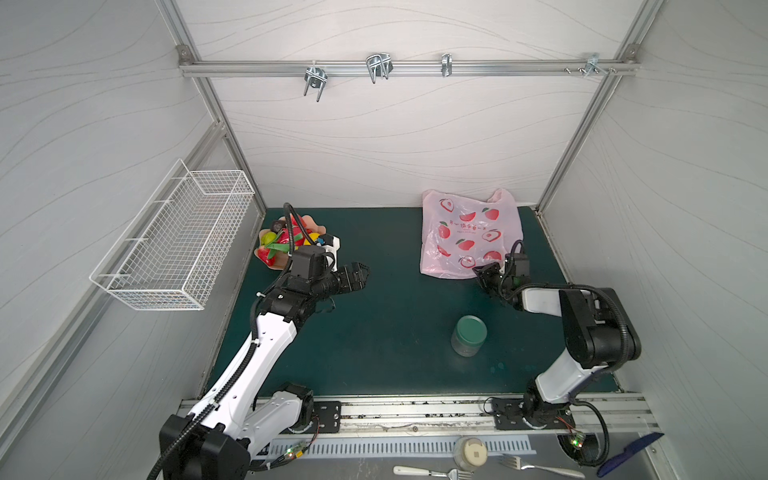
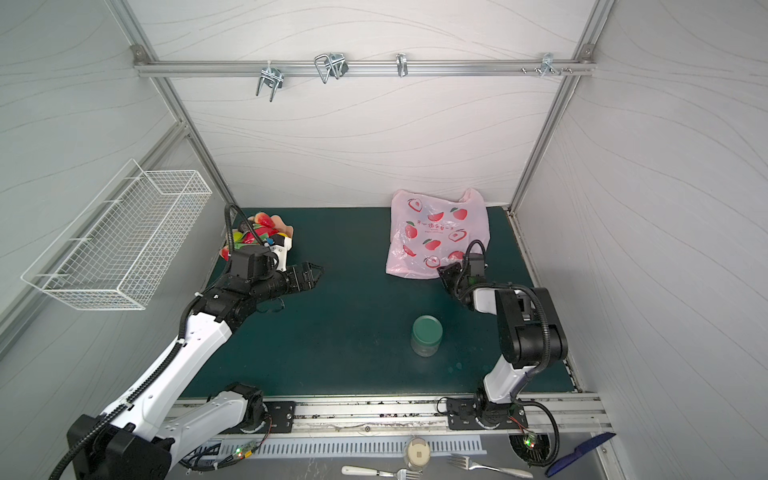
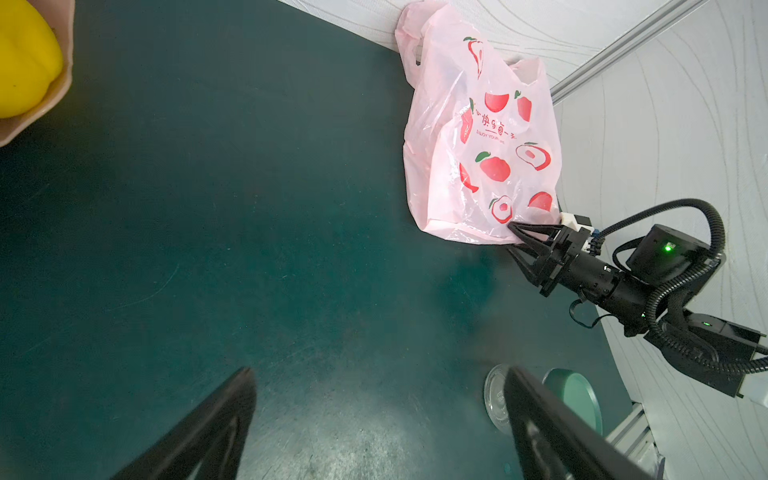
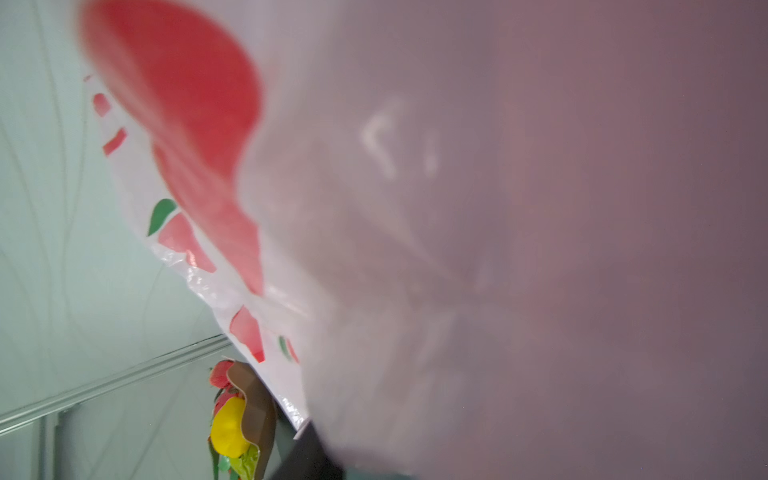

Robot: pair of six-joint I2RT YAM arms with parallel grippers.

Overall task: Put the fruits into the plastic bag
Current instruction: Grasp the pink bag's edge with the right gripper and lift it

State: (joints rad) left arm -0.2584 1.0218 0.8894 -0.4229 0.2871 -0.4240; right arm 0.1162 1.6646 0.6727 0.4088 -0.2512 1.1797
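Dark green mat point(image 1: 386, 365) covers the table in both top views. The plastic bag point(image 1: 469, 232), pale pink with red peach prints, lies slumped at the far right of the mat, its handles against the back wall. The fruits point(image 1: 276, 243) sit heaped in a peach-coloured dish point(image 1: 319, 229) at the far left, well apart from the bag and partly hidden by the left arm's wrist. The left gripper point(image 1: 362, 272) hangs just beside the dish and points toward the middle, jaws spread and empty. The right gripper point(image 1: 484, 276) is at the bag's near corner. A green-lidded jar point(image 1: 469, 334) stands upright on the mat nearer the front, and a white wire basket point(image 1: 174, 241) hangs on the left wall.

In the left wrist view, the left gripper's two dark fingers point(image 3: 216, 424) stand wide apart with only bare mat between them. A yellow lemon point(image 3: 25, 62) rests against the dish rim. Across the mat, the right gripper point(image 3: 512, 237) has one fingertip over the bag's bottom corner and the other just under its edge. The jaws are narrowed, but I cannot tell whether they pinch the plastic.

In the right wrist view, blurred pink plastic from the bag point(image 4: 498, 208) fills most of the picture, right up against the lens. Beyond it, the lemon point(image 4: 228, 428) and a red fruit show in the dish point(image 4: 259, 409).
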